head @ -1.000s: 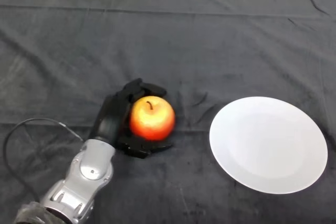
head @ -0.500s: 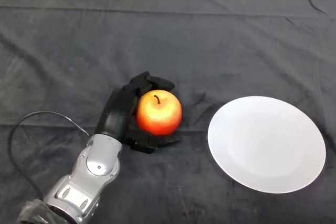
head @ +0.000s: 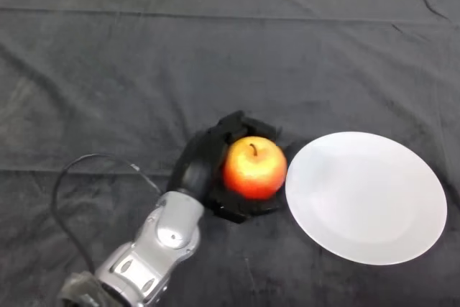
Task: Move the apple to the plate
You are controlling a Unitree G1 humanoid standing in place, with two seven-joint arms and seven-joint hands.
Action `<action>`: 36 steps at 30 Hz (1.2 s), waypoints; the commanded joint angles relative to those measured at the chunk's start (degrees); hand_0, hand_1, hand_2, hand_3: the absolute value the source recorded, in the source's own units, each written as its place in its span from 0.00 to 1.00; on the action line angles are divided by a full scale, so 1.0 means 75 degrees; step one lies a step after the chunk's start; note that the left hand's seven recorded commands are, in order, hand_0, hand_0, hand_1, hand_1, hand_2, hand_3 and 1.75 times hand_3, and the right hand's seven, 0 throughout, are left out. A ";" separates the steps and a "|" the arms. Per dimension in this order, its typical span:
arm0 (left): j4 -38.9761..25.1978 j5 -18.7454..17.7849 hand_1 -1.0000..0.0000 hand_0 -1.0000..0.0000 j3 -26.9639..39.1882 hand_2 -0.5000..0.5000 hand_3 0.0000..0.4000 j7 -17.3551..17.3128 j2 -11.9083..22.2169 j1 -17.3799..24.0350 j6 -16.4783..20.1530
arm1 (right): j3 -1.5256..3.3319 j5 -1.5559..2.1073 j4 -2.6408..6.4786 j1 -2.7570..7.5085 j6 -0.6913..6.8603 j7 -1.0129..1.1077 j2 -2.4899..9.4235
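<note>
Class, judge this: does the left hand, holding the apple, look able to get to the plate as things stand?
Probably yes. The left hand is curled round the apple, right beside the plate's near rim, with only dark cloth between them.

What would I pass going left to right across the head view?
Silver-grey arm → black hand curled round the red-yellow apple → round white plate, all on the dark cloth.

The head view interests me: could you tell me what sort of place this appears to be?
Probably a robot test bench: a table under dark cloth with only an apple, a white plate and the left hand.
</note>
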 commanded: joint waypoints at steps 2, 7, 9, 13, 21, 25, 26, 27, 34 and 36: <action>0.0391 -0.0248 0.00 0.00 -0.0297 0.50 1.00 0.0087 -0.0077 -0.0590 0.0010 | -0.0084 0.0088 -0.0064 0.0006 0.0045 -0.0048 -0.0061; 0.0713 -0.0577 0.00 0.00 -0.0698 0.50 1.00 0.0079 -0.0207 -0.0964 -0.0093 | -0.0087 0.0090 -0.0049 0.0001 0.0045 -0.0041 -0.0068; 0.0853 -0.0702 0.00 0.00 -0.0852 0.50 1.00 0.0077 -0.0260 -0.1099 -0.0155 | -0.0088 0.0090 -0.0042 -0.0001 0.0045 -0.0038 -0.0070; 0.1136 -0.0953 0.00 0.00 -0.1176 0.50 1.00 0.0084 -0.0372 -0.1347 -0.0289 | -0.0091 0.0092 -0.0027 -0.0006 0.0045 -0.0031 -0.0077; 0.1564 -0.1491 0.00 0.00 -0.1892 0.50 1.00 0.0164 -0.0601 -0.1777 -0.0468 | -0.0098 0.0095 0.0007 -0.0016 0.0044 -0.0014 -0.0091; 0.1682 -0.1799 0.00 0.00 -0.2283 0.50 1.00 0.0222 -0.0716 -0.1996 -0.0484 | -0.0101 0.0096 0.0025 -0.0022 0.0043 -0.0005 -0.0098; 0.1700 -0.1876 0.00 0.00 -0.2384 0.50 1.00 0.0239 -0.0744 -0.2048 -0.0482 | -0.0102 0.0096 0.0030 -0.0024 0.0043 -0.0003 -0.0100; 0.1715 -0.1950 0.00 0.00 -0.2481 0.50 1.00 0.0253 -0.0768 -0.2097 -0.0482 | -0.0103 0.0096 0.0034 -0.0025 0.0043 -0.0001 -0.0101; 0.1730 -0.2476 0.00 0.00 -0.3223 0.50 1.00 0.0365 -0.0926 -0.2431 -0.0451 | -0.0109 0.0098 0.0067 -0.0035 0.0040 0.0016 -0.0114; 0.1718 -0.2610 0.00 0.00 -0.3424 0.50 1.00 0.0388 -0.0959 -0.2512 -0.0444 | -0.0110 0.0098 0.0076 -0.0038 0.0040 0.0020 -0.0118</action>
